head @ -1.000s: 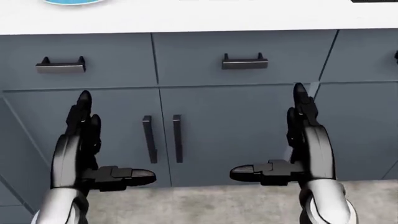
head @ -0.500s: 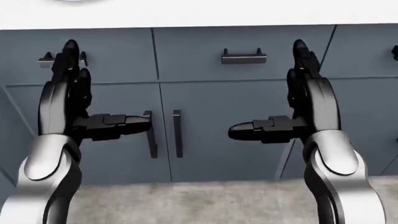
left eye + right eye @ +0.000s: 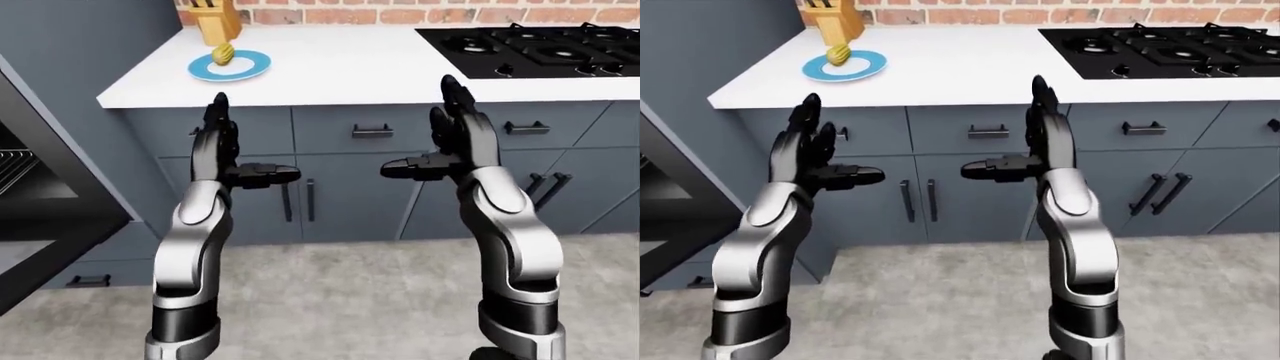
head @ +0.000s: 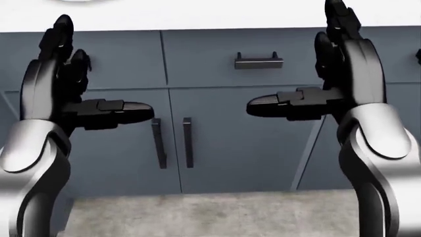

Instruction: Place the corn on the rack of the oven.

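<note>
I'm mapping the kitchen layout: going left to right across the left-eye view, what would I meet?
Oven rack → corn on its blue plate → left hand → right hand → stove.

Head view close on cabinets [image 4: 230, 143] (eye views wider, overlapping).

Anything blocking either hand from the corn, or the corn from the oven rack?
Nothing visible. The corn lies on a blue plate on the white counter, with a knife block just above it in the left-eye view. Left hand and right hand hang open below the counter edge. The oven stands open at left, rack exposed.
</note>
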Robot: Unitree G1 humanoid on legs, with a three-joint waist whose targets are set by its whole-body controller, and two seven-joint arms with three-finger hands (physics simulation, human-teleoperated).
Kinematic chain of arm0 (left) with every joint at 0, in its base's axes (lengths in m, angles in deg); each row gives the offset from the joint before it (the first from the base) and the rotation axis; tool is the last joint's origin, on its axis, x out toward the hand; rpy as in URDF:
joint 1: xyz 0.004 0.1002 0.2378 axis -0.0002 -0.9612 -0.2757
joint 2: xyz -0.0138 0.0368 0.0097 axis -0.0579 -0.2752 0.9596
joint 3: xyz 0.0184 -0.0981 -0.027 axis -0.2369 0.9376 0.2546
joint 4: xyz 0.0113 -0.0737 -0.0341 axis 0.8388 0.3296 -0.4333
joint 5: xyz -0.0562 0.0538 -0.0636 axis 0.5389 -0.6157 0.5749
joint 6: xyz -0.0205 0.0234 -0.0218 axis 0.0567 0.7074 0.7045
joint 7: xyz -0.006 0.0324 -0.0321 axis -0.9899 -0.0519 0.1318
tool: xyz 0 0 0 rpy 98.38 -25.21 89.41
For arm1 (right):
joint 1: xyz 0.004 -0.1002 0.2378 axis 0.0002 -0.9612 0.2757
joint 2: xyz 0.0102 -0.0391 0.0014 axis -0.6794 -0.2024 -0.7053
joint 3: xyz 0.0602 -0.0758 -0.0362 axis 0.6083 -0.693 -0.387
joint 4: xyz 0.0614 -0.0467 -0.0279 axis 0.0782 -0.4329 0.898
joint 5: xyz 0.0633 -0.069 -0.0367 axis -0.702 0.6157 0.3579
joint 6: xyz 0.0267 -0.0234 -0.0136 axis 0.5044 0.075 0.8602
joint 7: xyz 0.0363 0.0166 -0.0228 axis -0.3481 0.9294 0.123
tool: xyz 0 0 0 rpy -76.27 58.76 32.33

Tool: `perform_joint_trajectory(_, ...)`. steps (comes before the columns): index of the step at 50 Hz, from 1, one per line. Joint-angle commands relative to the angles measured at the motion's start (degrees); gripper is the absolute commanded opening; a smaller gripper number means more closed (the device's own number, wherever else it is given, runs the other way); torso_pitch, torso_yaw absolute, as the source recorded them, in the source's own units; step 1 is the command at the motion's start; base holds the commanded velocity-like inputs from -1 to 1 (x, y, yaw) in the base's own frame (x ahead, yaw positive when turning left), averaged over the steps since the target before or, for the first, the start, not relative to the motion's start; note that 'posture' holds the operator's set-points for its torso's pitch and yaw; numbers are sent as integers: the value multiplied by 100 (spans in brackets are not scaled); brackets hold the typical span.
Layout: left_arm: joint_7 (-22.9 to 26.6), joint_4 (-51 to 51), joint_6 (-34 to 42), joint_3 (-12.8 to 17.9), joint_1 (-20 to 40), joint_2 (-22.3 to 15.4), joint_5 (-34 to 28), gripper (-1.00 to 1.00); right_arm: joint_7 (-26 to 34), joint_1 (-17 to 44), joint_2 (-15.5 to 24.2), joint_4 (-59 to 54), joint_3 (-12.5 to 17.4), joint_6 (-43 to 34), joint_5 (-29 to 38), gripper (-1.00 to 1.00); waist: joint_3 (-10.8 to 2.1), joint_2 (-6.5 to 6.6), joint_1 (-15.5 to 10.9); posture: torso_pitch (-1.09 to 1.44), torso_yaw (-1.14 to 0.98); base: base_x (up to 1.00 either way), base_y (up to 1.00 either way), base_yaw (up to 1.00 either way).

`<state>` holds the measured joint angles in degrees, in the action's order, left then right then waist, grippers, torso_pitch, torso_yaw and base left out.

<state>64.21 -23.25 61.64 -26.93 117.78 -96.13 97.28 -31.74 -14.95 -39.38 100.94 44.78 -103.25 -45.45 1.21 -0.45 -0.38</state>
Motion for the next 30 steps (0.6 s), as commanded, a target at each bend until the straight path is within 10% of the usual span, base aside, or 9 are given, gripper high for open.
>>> perform_joint_trajectory(1,-51,279,-52,96,206,-72,27,100,-21,191,63,258,60,44,-35,100,-147,2,-4,0,0,0,0,0)
perform_joint_trajectory(30,-247,374,156,119,280,-156,94,100,-101,196,160,411,137,-68,-229,100,-47,201,-6,0,0,11,0,0)
